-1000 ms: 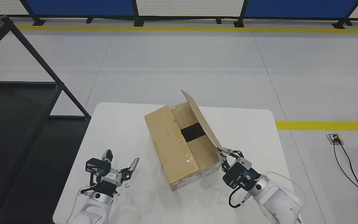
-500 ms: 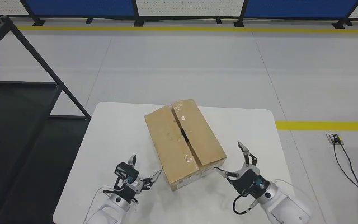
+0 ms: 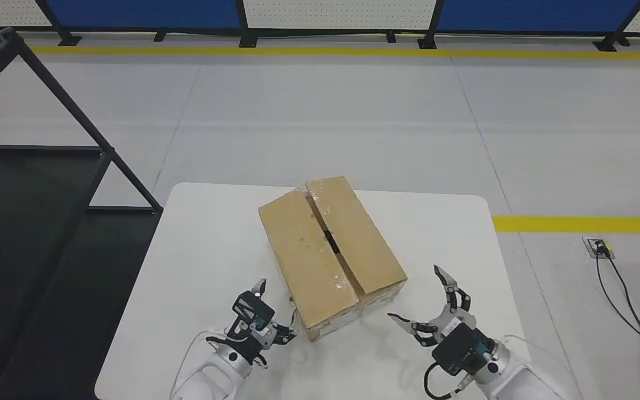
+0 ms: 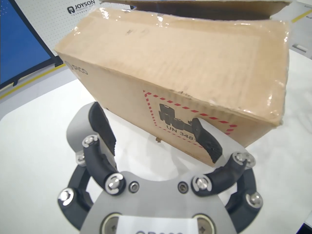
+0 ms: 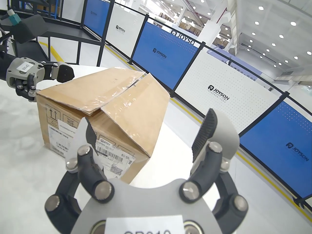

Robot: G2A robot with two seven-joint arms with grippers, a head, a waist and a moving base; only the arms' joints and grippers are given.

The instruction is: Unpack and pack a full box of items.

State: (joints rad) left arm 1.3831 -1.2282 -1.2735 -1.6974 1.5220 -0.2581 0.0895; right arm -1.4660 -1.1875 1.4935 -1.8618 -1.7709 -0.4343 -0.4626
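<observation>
A brown cardboard box point(image 3: 330, 250) lies at an angle in the middle of the white table point(image 3: 200, 240), both top flaps folded down with a narrow dark slit between them. In the left wrist view the box point(image 4: 175, 57) stands close ahead, its side bearing a red dashed label. My left gripper point(image 3: 269, 316) is open at the box's near left corner, almost touching the side wall point(image 4: 146, 120). My right gripper point(image 3: 430, 298) is open just off the box's near right corner, the box point(image 5: 104, 108) a short way beyond its fingers point(image 5: 207, 127).
Bare white tabletop lies to the left and right of the box. A black metal rack frame point(image 3: 60, 120) stands off the table's left side. Blue and white partition panels point(image 3: 340, 12) line the far floor. The left arm's gripper point(image 5: 41, 74) shows to the left of the box.
The raised right flap has come down and the box top is shut. My right gripper let go and drew back toward the front edge; my left gripper moved right, up to the box's corner.
</observation>
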